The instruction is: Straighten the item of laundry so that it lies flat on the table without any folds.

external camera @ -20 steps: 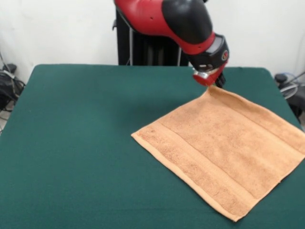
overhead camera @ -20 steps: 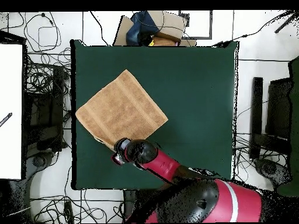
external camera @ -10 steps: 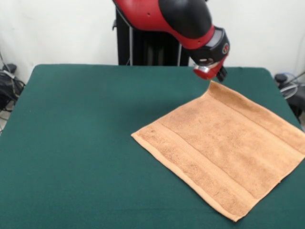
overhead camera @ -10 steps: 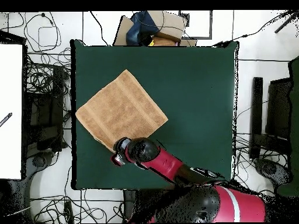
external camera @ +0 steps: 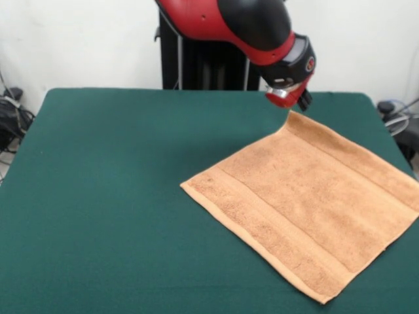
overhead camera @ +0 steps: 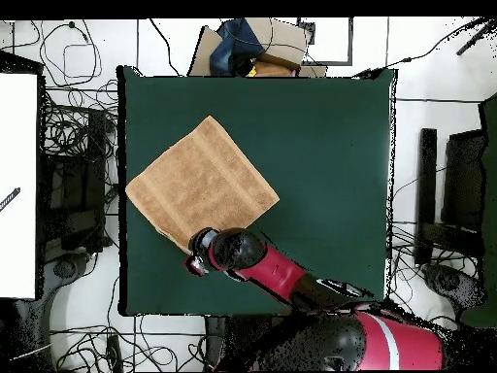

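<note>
The tool's (external camera: 289, 99) tips show below the red and black wrist in the front view, but whether it is wide or narrow cannot be told; nothing hangs from it. In the overhead view the wrist covers the tool (overhead camera: 199, 254) and the towel corner beneath it. The towel's (external camera: 304, 199) right corner runs off the front picture's edge. No label or writing can be made out on the towel in either view; only its woven bands show.

The towel (overhead camera: 201, 184) lies flat and spread, turned like a diamond, on the desk (external camera: 111, 190), near one side edge of the desk (overhead camera: 320, 146) seen from above.

A second ago the tool sat right at the towel's far corner, which was raised slightly; now the tool hangs just above it, apart, and the corner lies down. Since half a second ago little has changed.
</note>
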Robot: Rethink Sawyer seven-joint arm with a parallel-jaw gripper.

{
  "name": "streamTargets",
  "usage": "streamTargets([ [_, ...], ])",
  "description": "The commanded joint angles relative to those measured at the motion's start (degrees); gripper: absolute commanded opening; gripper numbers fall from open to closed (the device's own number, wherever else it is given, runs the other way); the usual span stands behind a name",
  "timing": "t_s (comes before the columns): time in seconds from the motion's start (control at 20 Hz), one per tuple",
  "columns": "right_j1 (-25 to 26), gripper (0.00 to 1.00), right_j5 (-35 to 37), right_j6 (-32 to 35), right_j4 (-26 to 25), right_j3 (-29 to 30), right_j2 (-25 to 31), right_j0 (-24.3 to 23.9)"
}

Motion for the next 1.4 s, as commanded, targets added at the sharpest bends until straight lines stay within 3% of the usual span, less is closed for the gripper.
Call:
streamTargets([
  [0.05,2.51,0.00,1.83,-2.79,-0.56,-6.52,-2.69,0.62],
  [1.4,5.33,0.00,3.51,-4.01,-2.40,-10.95,-4.58,-0.08],
])
